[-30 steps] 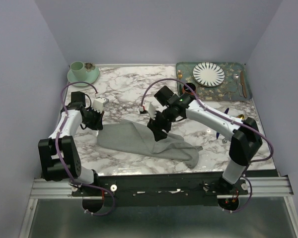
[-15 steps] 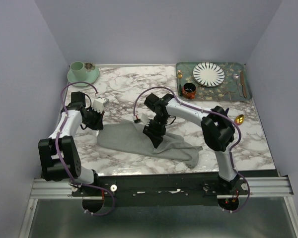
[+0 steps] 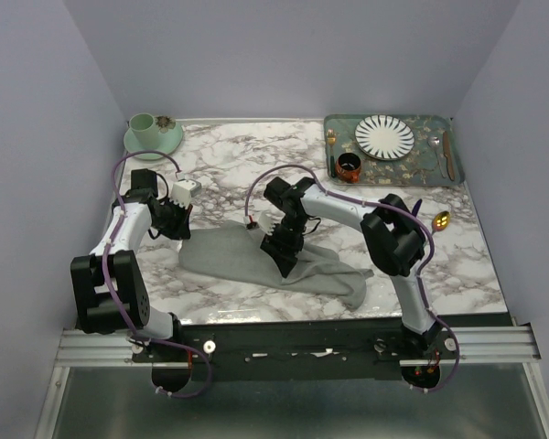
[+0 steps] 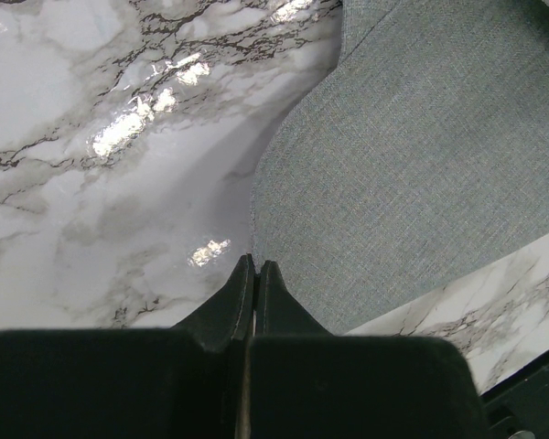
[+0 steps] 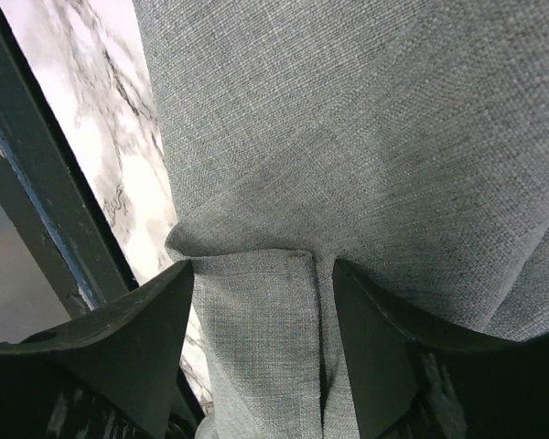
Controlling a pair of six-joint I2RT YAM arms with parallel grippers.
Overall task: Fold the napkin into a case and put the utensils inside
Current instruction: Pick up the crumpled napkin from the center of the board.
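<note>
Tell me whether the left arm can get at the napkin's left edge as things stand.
Probably yes. The left gripper, shut, sits right at the napkin's left edge with nothing between them. The right gripper is open farther along the cloth, out of the way.

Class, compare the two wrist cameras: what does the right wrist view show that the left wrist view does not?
Only the right wrist view: the right gripper open, straddling a folded seam of the napkin, and a dark bar beyond the marble table. Only the left wrist view: the left gripper shut, tips at the napkin's curved edge. Both: the grey napkin on the marble table.
</note>
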